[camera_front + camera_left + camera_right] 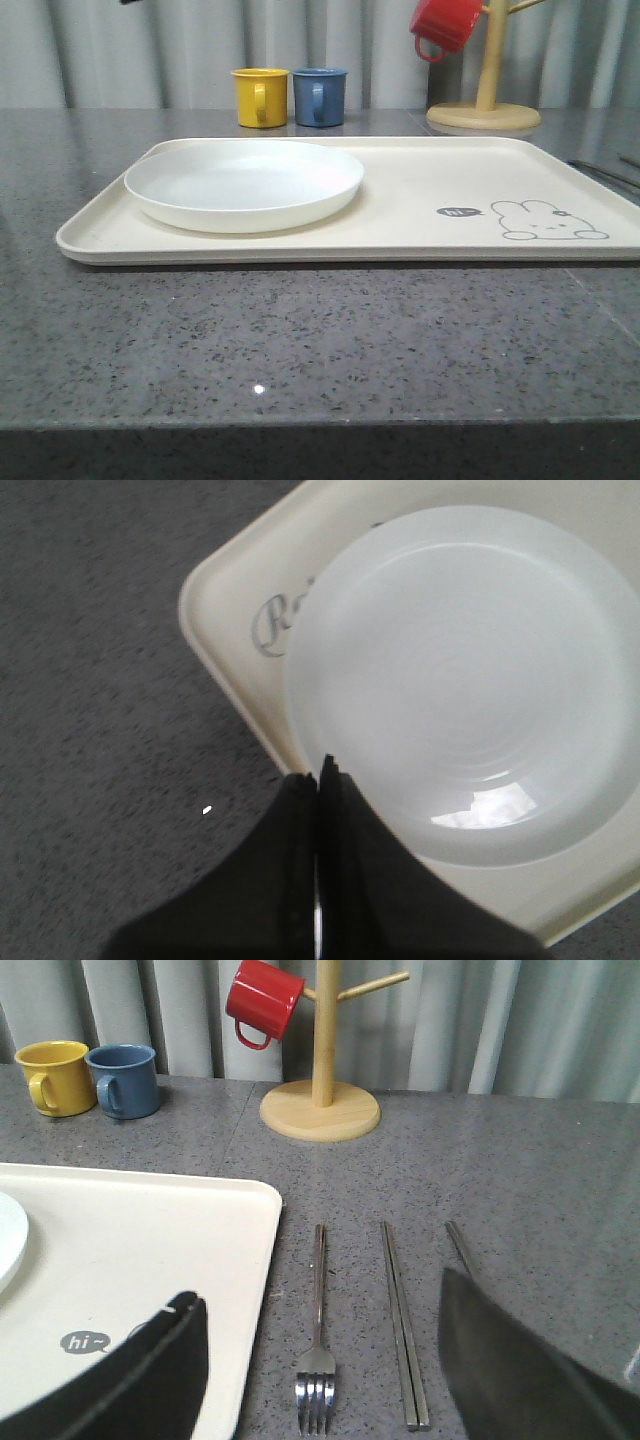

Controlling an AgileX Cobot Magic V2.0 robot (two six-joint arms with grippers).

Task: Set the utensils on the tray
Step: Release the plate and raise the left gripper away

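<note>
You've got a speckled dark grey stone countertop (320, 350) with a small glint of overhead light on it, and pale grey pleated curtains (180, 45) hanging right behind the table.

The left gripper (320, 770) is showing two matte black fingers (280, 880), broad at the base and narrowing to thin pointed tips, with a slim bright sliver glinting along the seam between them low down. The right gripper (320, 1360) is showing two wide black fingers (130, 1380) with smooth, slightly curved outer faces, the left-hand one carrying a thin pale edge along its upper rim. No cables, screws or markings are showing on either; the finish is looking plain and dull, like moulded plastic or rubber.
</note>
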